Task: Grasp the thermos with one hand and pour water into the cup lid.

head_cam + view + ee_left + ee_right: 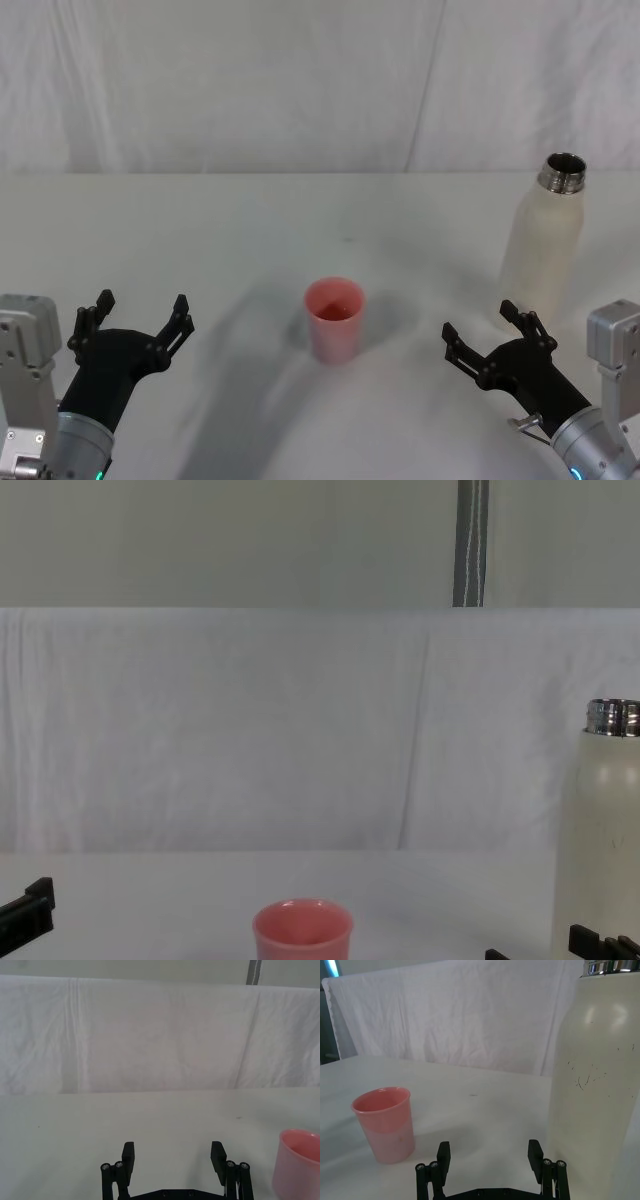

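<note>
The thermos (pixel 542 240) stands upright on the white table (pixel 250 230), at about two o'clock from the table's middle in the head view. Its cap is off, and the steel neck (pixel 564 171) opens onto a dark mouth; what is inside cannot be told. The pink cup lid (pixel 334 318) stands upright near the middle of the table, at about eight o'clock from the thermos and well apart from it. The right wrist view shows its lower part paler than the band under its rim (pixel 385 1123), but whether that is water cannot be told.

The right gripper (pixel 490 345) hovers low at about six o'clock from the thermos, just in front of its base, fingers spread and holding nothing. The left gripper (pixel 138 318) hovers at nine o'clock from the cup, well apart from it, also spread wide and empty.

Bare table lies between cup and thermos and all around the cup. A white cloth backdrop (pixel 300 80) rises along the table's far edge, behind the thermos.
</note>
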Robot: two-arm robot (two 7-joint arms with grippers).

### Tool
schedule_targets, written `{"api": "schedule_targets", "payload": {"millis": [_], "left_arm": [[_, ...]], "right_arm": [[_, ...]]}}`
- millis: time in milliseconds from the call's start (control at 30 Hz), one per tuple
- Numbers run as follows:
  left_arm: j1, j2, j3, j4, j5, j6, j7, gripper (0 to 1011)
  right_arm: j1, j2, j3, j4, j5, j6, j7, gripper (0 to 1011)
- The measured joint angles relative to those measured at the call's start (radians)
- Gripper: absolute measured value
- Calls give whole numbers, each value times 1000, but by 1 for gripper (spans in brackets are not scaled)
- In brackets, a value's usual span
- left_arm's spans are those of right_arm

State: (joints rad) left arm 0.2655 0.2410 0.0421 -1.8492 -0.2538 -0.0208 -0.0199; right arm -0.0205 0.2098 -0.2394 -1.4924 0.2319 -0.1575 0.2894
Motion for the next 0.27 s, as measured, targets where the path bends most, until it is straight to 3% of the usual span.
{"api": "schedule_targets", "payload": {"millis": [267], "left_arm": [[0,0,0,0,0,0,0,1001]], "right_arm": [[0,0,0,0,0,0,0,1001]]}}
